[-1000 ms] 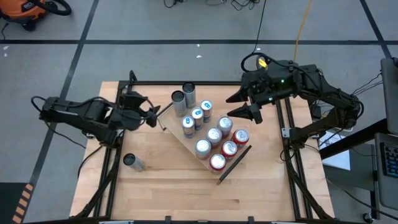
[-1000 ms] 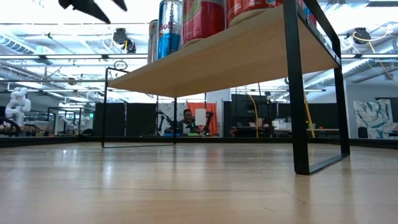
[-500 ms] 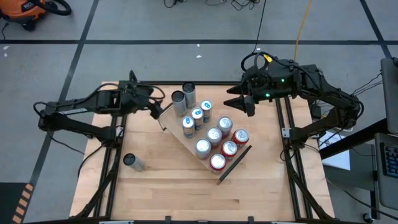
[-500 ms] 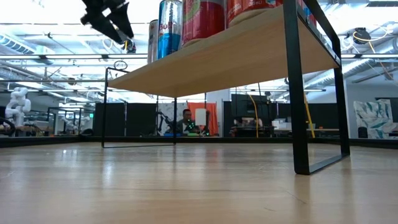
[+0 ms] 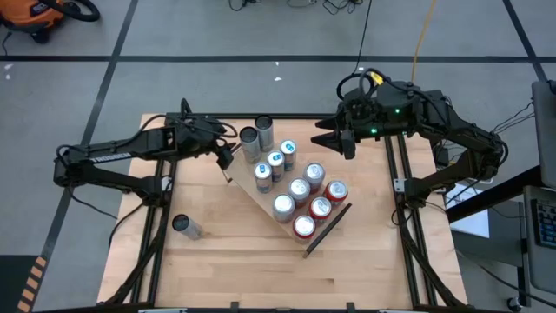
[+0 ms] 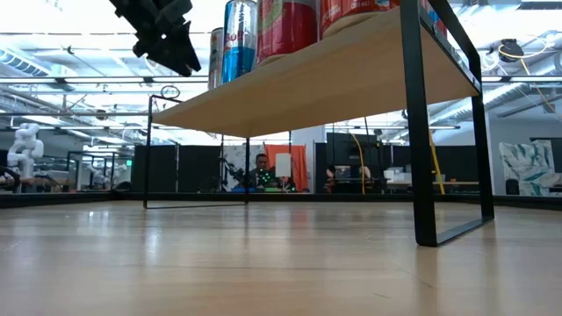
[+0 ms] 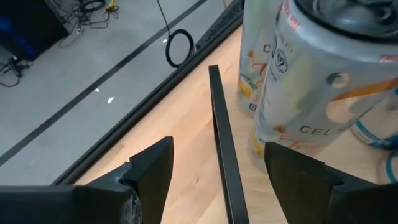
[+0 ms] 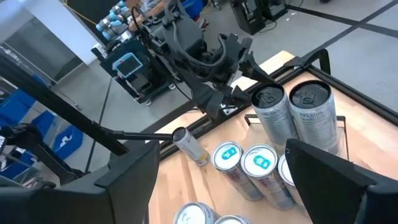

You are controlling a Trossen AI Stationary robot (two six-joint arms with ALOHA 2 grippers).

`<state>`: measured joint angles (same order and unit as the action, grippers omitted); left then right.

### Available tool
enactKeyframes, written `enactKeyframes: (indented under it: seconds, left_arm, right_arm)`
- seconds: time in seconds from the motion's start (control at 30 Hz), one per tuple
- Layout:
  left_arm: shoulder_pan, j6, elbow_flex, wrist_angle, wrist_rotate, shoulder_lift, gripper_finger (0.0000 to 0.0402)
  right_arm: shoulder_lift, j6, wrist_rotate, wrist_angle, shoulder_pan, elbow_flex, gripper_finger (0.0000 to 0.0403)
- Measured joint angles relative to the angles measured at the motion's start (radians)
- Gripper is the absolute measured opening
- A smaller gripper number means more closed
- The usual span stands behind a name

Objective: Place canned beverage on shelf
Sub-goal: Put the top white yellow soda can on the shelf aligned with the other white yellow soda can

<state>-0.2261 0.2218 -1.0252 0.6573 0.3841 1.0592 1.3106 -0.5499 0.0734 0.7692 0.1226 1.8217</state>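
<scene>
Pale can at shelf end: left gripper, jaws partly closed, straddles the black shelf rail beside it.

The shelf is smooth pale wood with thin matt black metal rails. Its cans are glossy metal, and the table is light satin wood.

Eleven cans crowd the shelf and block passage across it, its bare strip lying at seven o'clock, while the surface stays open from three to nine o'clock, apart from one lone can.
</scene>
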Motion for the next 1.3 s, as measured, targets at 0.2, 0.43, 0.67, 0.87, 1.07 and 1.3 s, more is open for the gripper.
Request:
enactKeyframes:
  seconds: [0.2, 0.43, 0.67, 0.87, 1.07, 1.3]
  left_arm:
    - [0.0, 0.005, 0.0, -0.016, 0.0, 0.001, 0.0251]
    - [0.0, 0.006, 0.0, -0.092, -0.001, 0.001, 0.0251]
    - [0.0, 0.008, 0.0, -0.1, -0.001, 0.001, 0.0251]
    - [0.0, 0.009, 0.0, -0.1, -0.004, 0.001, 0.0251]
    - [0.001, 0.012, 0.0, -0.1, -0.014, 0.001, 0.0251]
    - [0.015, 0.034, 0.0, -0.1, -0.014, 0.001, 0.0251]
  right_arm:
    - [0.0, 0.009, 0.0, -0.018, 0.0, 0.0, 0.0322]
    - [0.0, 0.013, -0.002, -0.018, 0.0, 0.0, 0.0322]
    - [0.0, 0.016, -0.002, -0.018, 0.0, 0.0, 0.0322]
    - [0.0, 0.016, -0.002, -0.017, 0.0, 0.0, 0.0322]
    - [0.0, 0.016, -0.003, -0.017, 0.0, 0.0, 0.0322]
    - [0.0, 0.013, -0.003, -0.017, 0.0, 0.0, 0.0322]
